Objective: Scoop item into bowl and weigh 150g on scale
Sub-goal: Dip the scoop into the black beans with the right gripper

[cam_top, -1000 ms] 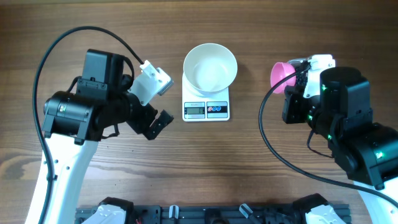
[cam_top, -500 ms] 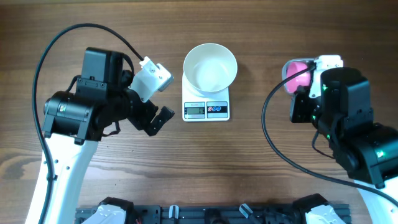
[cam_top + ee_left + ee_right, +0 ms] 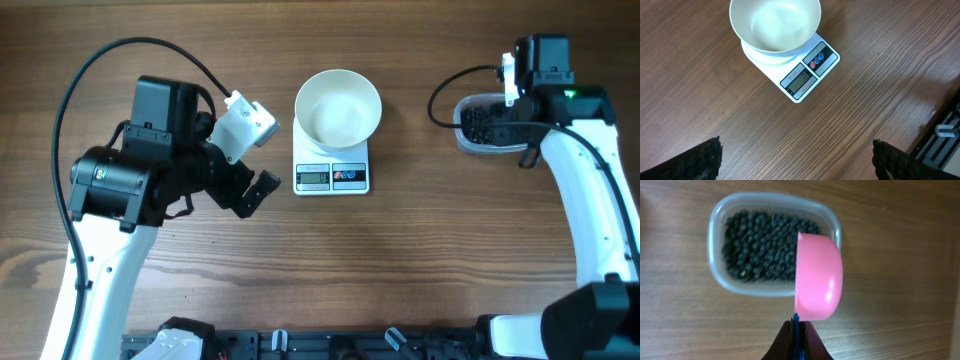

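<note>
The empty white bowl sits on the white scale, also seen in the left wrist view as the bowl on the scale. Black beads fill a clear tub at the right. My right gripper is shut on the blue handle of a pink scoop. The scoop is turned on edge over the tub's near right part. My left gripper hangs open over bare table, left of the scale and holding nothing.
The clear tub stands on the wooden table, right of the scale. A black rail runs along the table's front edge. Cables loop behind both arms.
My right arm has swung right and away, carrying the pink scoop down over the tub of beads. The left arm has hardly moved.
</note>
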You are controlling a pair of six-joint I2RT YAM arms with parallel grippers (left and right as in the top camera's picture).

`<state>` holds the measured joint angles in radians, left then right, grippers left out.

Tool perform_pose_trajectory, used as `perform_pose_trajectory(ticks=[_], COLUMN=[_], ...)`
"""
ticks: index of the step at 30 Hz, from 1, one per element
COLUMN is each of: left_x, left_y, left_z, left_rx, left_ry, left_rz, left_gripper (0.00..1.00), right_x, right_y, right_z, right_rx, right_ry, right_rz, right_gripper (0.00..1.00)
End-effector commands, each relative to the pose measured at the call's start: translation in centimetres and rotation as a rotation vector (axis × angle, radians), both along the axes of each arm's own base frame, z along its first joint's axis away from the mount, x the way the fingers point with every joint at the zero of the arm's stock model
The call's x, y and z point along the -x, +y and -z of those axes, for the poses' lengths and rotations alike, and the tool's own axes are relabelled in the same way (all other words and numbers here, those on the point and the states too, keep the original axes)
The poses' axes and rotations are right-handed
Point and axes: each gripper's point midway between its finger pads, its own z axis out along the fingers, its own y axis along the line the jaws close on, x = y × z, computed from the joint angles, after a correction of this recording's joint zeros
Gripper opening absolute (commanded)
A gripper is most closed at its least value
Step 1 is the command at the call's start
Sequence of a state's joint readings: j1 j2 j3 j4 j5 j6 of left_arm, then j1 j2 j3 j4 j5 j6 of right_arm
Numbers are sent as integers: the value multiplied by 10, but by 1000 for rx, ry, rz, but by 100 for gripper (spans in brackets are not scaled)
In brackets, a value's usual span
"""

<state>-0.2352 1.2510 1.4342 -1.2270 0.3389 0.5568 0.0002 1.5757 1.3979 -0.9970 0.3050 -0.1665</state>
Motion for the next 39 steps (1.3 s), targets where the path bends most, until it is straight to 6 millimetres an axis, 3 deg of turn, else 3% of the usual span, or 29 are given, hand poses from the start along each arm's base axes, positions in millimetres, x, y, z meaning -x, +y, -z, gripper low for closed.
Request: perform_pose_trajectory(ticks=[1,16,19,24,35,39], left_x=[-3,-3,-3,-3,-3,-3], left_y=[1,1,1,1,1,1], left_z=[-5,-5,-5,-5,-5,-5], left_rx=[-2,-2,-2,-2,-2,-2], left_ry=[-21,-21,-21,-21,-21,-21], left_rz=[7,6,7,7,7,7], left_gripper=[100,100,100,100,100,100], right_x=[-11,-31,-33,-34,-17,-12], right_y=[-20,-33,-18,4,2,12], right_z=[-5,64,78,86,93,93], right_rx=[122,156,54,-116,-284,-339], right_ry=[-11,161,177,167,207,224], right_rz=[27,-56,-113,-177,-146,-153], right_gripper=[4,4,4,4,4,4])
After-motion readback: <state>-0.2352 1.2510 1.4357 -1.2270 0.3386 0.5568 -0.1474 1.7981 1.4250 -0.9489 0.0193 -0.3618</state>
